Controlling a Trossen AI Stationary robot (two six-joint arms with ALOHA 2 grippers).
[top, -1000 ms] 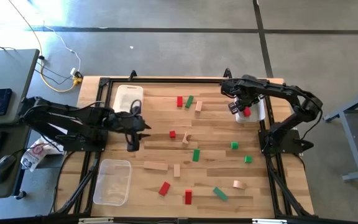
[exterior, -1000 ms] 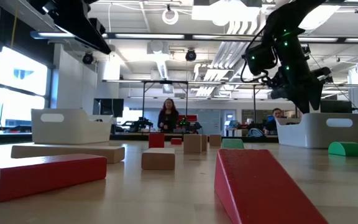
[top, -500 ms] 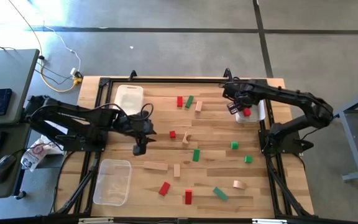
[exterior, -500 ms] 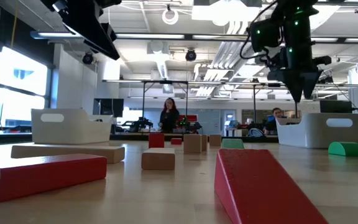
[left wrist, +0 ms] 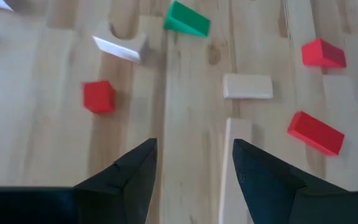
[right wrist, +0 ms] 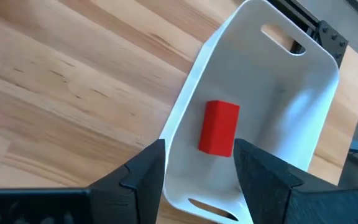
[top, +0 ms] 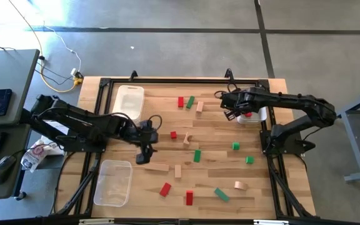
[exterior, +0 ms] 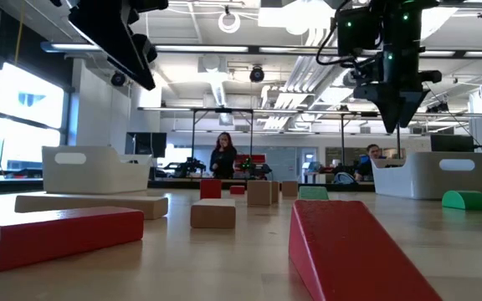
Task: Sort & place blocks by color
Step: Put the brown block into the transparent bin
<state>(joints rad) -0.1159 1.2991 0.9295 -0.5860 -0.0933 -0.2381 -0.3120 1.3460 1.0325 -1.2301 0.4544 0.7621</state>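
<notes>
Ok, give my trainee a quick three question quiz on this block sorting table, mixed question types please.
1. True or false: the white bin under the right hand holds a red block.
2. What lies closest ahead of the left hand? A) a green wedge B) a long plain wood bar C) a red cube
3. Fill in: the clear bin near the left arm holds ___ red blocks.

Key: 1 true; 2 B; 3 no

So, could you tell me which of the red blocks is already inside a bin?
The red block lying in the white bin beside the right gripper; every other red piece sits on the bare table.
</notes>
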